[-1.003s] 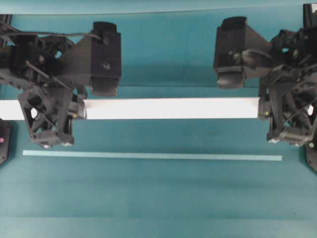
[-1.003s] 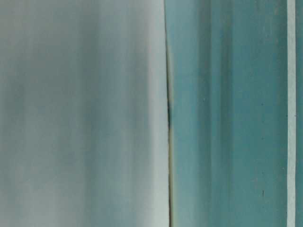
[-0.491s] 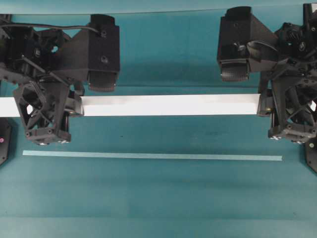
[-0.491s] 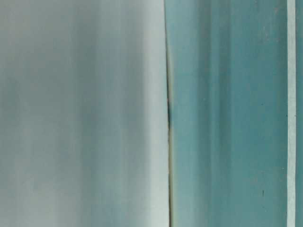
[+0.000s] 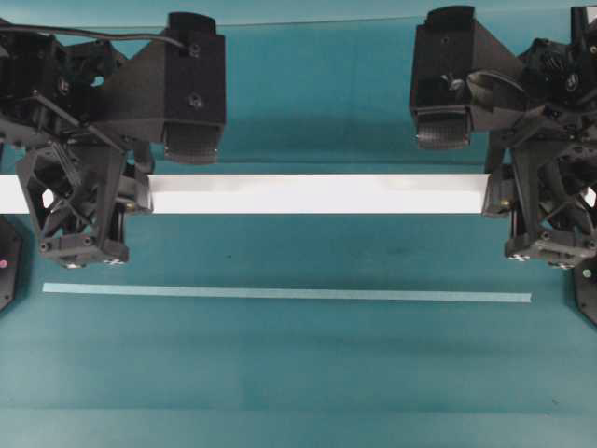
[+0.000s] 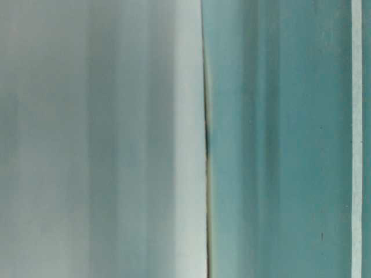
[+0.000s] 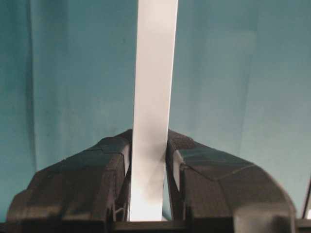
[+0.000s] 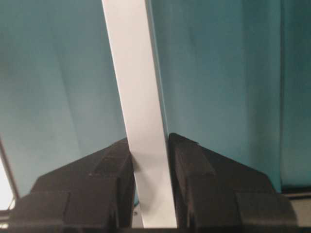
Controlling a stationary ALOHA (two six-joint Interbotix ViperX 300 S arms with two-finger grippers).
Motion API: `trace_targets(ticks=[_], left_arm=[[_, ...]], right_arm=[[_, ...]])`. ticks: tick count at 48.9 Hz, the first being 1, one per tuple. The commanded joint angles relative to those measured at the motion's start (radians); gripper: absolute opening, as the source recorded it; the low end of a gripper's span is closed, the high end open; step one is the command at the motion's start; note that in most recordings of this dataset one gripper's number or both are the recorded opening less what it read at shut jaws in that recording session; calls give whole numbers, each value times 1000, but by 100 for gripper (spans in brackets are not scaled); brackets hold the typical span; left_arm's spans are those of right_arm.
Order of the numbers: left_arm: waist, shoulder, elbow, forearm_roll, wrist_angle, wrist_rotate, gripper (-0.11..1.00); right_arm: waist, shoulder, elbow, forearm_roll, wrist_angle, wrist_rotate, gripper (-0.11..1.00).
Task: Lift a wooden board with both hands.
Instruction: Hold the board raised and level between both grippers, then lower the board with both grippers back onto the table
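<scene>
As seen from above, the long flat white wooden board (image 5: pixel 317 194) sits higher in the picture than a second ago, so the lift has begun. In the wrist views, the left black claw (image 7: pixel 148 160) and right black claw (image 8: pixel 149 160) squeeze its ends.

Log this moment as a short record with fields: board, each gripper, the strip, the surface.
board: wooden board, long, white, lying across the overhead view
left gripper: shut on the board near its left end
right gripper: shut on the board near its right end
strip: pale teal strip, parallel to the board, apart from it, untouched
surface: teal table
</scene>
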Motion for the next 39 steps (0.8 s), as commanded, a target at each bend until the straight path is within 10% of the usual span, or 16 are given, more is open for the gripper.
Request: trace_targets(ticks=[1,39], left_arm=[[2,-2,-48,3,-18,5,17],[18,-3,97,5,-110,3,17]], right_arm=[[-6,23,-35,0,-21,31,21],[-11,35,132,-3,-80,-14,21]])
